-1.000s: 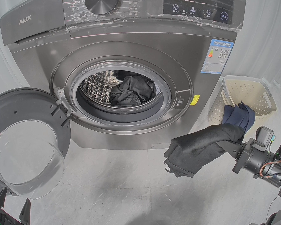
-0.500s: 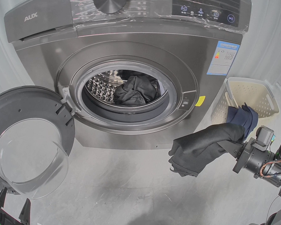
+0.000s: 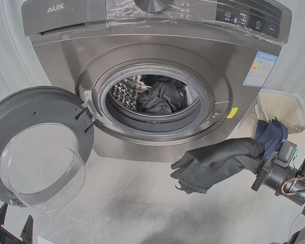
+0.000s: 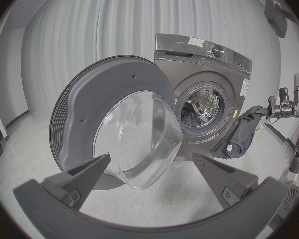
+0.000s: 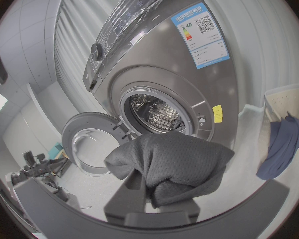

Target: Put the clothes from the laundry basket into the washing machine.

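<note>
In the head view the camera has shifted since the earlier frames, so the grey front-loading washing machine (image 3: 179,48) sits farther right in the picture. The right gripper (image 3: 257,161) still clamps one end of a dark grey knit garment (image 3: 213,160). The cloth trails off to the left, low before the machine's right front corner. A crumpled black garment (image 3: 161,97) lies in the drum. The round glass-windowed door (image 3: 40,119) stands swung open on the left. The cream perforated plastic laundry basket (image 3: 295,109) stands just beside the machine's right side, with a navy blue cloth (image 3: 272,134) draped over its near rim. The left gripper (image 3: 16,217) sits low by the door.

The left wrist view shows the left gripper (image 4: 149,166) spread wide and holding nothing. It also shows a small white tag (image 4: 228,147) on the hanging garment.

The right wrist view shows the right gripper's fingers (image 5: 129,190) pinching the garment's bunched fabric close up.
</note>
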